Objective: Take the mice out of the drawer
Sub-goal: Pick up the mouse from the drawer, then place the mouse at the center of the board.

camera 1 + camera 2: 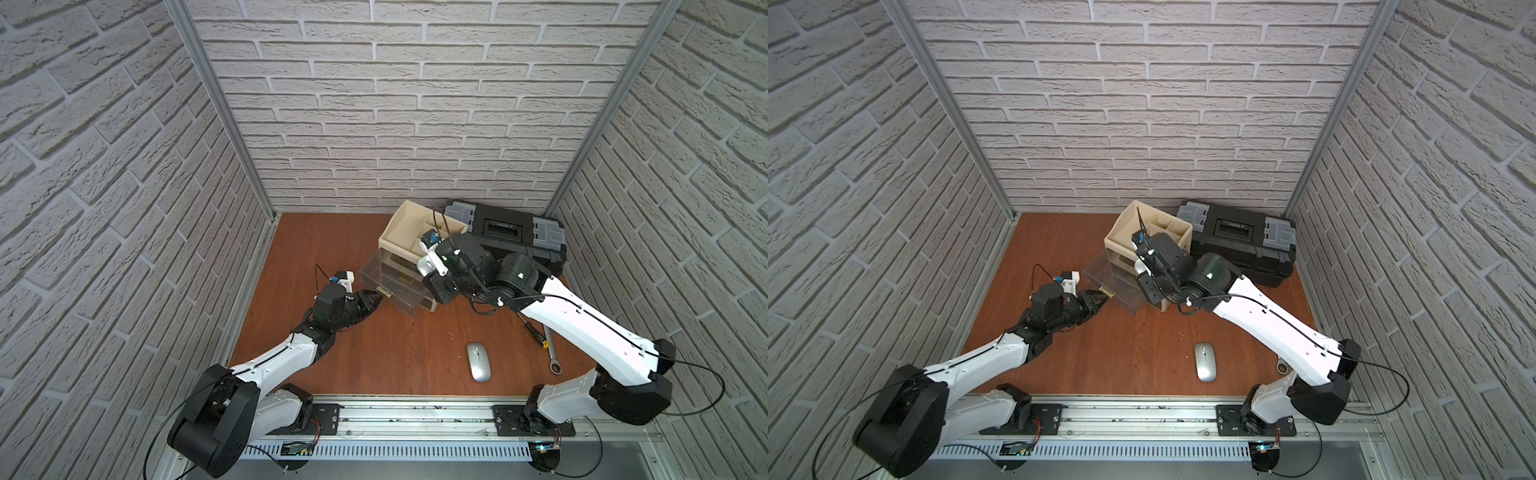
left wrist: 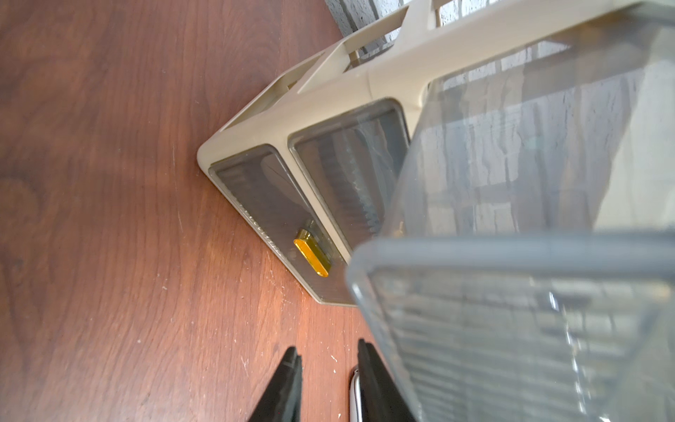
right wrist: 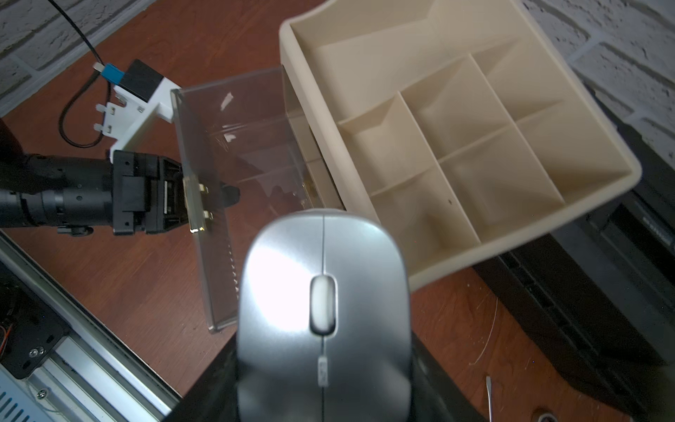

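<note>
Grips the gold handle of the pulled-out clear drawer with the left gripper, jaws narrow. Clamps a silver mouse between the right gripper's jaws, raised above that drawer, just beside the beige organizer. Shows a second mouse, also silver, flat on the table in both top views, near the wrench and well apart from the drawer, touched by neither gripper.

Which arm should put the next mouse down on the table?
Right. The right tool grips a slim silver oval mouse by the clear plastic drawer, so it could likely just carry it over. The left tool is clamped on the drawer's small gold handle.
</note>
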